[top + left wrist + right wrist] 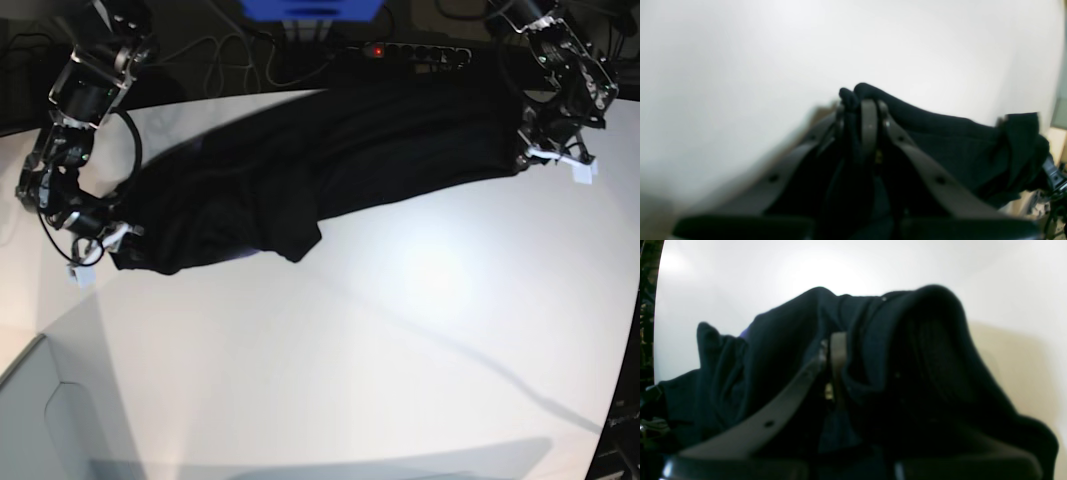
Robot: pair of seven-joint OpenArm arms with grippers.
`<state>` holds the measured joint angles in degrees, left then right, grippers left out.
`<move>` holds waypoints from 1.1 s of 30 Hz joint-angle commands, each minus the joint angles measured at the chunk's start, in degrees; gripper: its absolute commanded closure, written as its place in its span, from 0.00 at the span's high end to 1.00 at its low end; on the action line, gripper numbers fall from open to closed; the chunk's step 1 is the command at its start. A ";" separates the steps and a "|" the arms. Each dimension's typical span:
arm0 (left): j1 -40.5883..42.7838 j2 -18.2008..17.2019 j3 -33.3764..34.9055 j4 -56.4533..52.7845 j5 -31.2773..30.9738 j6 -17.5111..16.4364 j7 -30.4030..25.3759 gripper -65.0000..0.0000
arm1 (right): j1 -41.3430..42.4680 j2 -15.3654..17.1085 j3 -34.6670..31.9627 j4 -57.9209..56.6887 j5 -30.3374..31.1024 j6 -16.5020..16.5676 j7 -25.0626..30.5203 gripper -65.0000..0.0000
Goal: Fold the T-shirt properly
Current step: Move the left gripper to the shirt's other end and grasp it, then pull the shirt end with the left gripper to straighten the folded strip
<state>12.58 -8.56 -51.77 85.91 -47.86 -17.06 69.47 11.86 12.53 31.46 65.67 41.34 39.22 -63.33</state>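
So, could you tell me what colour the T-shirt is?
Plain black; the T-shirt shows best in the base view.

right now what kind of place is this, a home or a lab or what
Probably a robotics lab or test bench, not a home. A bare white table holds only a black T-shirt, two robot arms stand at its corners, and a power strip and loose cables run along the back edge.

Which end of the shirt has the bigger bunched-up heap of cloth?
The end of the shirt at the right gripper; toward the left gripper it runs narrow.
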 commanded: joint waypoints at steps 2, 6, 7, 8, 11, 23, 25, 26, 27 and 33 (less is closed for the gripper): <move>-2.34 -0.72 -0.14 0.82 -1.16 1.19 -0.24 0.00 | 1.37 0.87 0.14 1.10 1.51 0.78 0.96 0.06; -6.12 -0.89 3.20 0.73 -1.07 3.04 -0.68 0.00 | 1.37 0.87 0.14 1.10 1.51 0.78 0.87 0.06; -6.91 -0.89 3.99 0.73 -1.07 4.80 -0.86 0.00 | 1.46 0.87 0.14 1.10 1.51 0.78 0.87 0.06; -7.70 -0.89 4.69 0.73 -1.07 5.76 -0.86 0.00 | 1.46 0.87 0.14 1.10 1.51 0.78 0.87 0.06; -10.34 -0.89 6.80 0.73 -1.07 7.96 -0.94 0.00 | 1.37 0.87 0.32 1.10 1.51 0.78 0.87 0.06; -11.83 -1.25 7.50 0.82 -1.07 10.07 -0.94 0.26 | 1.11 0.78 0.32 1.10 1.51 0.78 0.87 0.06; -10.86 -1.33 7.42 1.17 -1.16 10.07 -0.94 0.38 | 1.11 0.78 0.32 1.10 1.51 0.78 0.87 0.06; -10.51 -1.60 6.98 1.34 -1.51 10.07 -0.94 0.45 | 1.11 0.78 0.32 1.10 1.51 0.78 0.87 0.06; -10.42 -1.95 6.10 1.34 -1.68 10.07 -0.94 0.51 | 1.02 0.78 0.32 1.10 1.51 0.78 0.87 0.06; -10.42 -2.30 1.35 1.34 -1.86 9.54 -0.59 0.80 | 1.02 0.78 0.32 1.10 1.51 0.78 0.78 0.06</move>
<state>2.83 -9.89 -50.26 86.04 -48.27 -7.31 68.90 11.73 12.51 31.59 65.67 41.32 39.22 -63.35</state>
